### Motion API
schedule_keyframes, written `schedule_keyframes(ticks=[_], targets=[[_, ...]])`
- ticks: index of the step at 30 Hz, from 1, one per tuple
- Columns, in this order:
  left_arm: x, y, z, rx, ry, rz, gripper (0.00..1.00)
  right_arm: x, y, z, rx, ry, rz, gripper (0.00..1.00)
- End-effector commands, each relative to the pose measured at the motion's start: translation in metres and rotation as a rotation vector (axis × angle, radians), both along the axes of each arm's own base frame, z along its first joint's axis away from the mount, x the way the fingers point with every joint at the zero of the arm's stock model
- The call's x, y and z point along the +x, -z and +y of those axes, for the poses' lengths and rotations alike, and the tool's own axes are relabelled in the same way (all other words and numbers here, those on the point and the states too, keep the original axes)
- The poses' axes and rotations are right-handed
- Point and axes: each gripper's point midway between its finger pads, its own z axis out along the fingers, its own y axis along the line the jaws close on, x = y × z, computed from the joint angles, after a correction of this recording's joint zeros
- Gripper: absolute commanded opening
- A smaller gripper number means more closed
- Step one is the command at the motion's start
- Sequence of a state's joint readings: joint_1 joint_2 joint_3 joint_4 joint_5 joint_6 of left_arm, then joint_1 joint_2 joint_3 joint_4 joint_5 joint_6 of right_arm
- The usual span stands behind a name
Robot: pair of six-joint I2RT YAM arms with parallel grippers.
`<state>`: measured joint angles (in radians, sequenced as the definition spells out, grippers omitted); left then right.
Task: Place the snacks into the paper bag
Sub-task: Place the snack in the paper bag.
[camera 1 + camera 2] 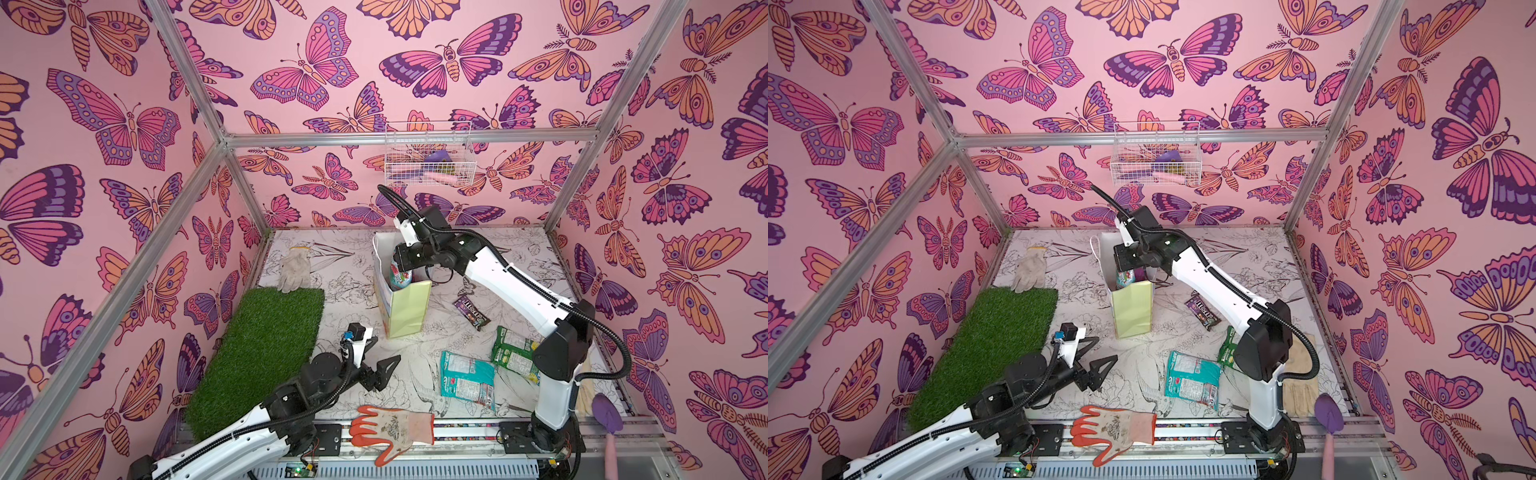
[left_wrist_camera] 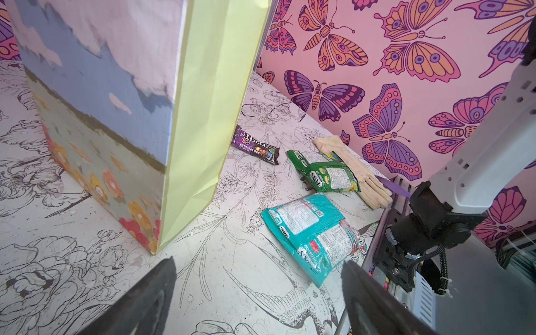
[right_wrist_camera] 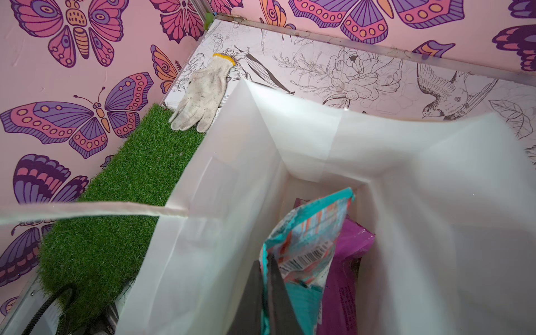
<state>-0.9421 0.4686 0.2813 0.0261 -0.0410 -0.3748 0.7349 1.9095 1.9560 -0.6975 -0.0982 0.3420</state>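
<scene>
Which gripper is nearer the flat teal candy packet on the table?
Left. The left gripper is open beside the flat teal candy packet; the right gripper is inside the yellow-green paper bag, shut on a second teal packet.

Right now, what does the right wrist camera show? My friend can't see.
The robot's right fingers pinch a teal candy bag inside the white paper bag, beside a purple packet. Outside lie green turf and a pale glove.
</scene>
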Motion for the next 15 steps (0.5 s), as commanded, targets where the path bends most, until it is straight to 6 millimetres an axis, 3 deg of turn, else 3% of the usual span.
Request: schedule_keyframes(ticks=[1,10,15], targets=[[0.0,0.003,0.001,0.01,-0.003,-0.002,0.91,-0.001,-0.002,0.007,0.014,-0.012,0.001,0.09],[-0.001,0.004,0.0,0.01,0.0,0.001,0.91,-0.003,-0.008,0.007,0.011,-0.013,-0.004,0.18],[-0.001,0.003,0.0,0.006,0.002,0.001,0.91,-0.007,-0.022,0.007,0.017,-0.016,-0.025,0.22]])
